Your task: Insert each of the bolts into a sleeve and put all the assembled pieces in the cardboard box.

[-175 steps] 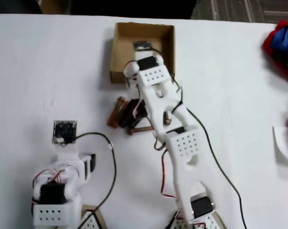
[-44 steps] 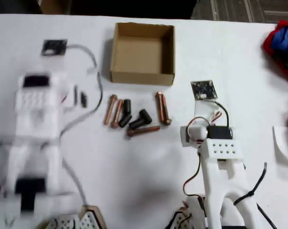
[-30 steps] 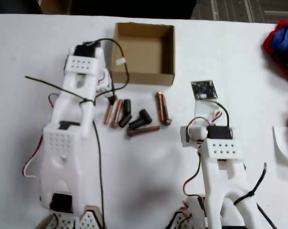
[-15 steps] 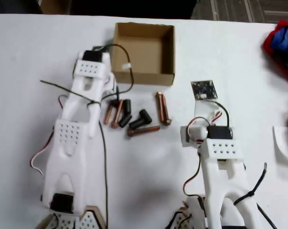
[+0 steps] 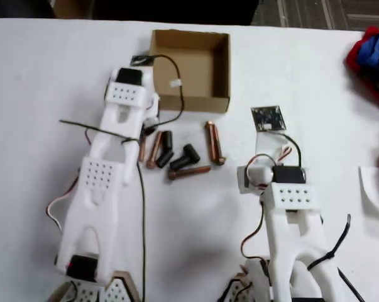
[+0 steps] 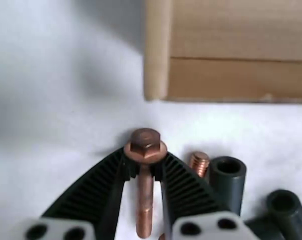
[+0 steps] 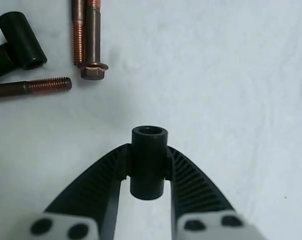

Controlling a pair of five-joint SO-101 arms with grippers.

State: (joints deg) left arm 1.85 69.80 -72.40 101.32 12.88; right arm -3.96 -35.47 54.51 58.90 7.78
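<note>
Left wrist view: left fingers (image 6: 100, 185) clamp a bolt (image 6: 144, 150) near the cardboard box (image 6: 157, 50) corner; right wrist view: right fingers (image 7: 191, 185) grip a sleeve (image 7: 148, 160).

An open cardboard box (image 5: 188, 102) is set upright on the table (image 5: 51, 63). Copper hex-head bolts (image 5: 213, 143) and black sleeves (image 5: 185, 156) are scattered flat near its front wall. One bolt (image 6: 144, 195) is clasped in the left pincer (image 6: 144, 156), and one sleeve (image 7: 148, 170) in the right pincer (image 7: 148, 150).

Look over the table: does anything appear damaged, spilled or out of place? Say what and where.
Nothing stands out. The loose bolts and sleeves lie at mixed angles in front of the cardboard box, as unsorted parts would; none looks bent or broken.
</note>
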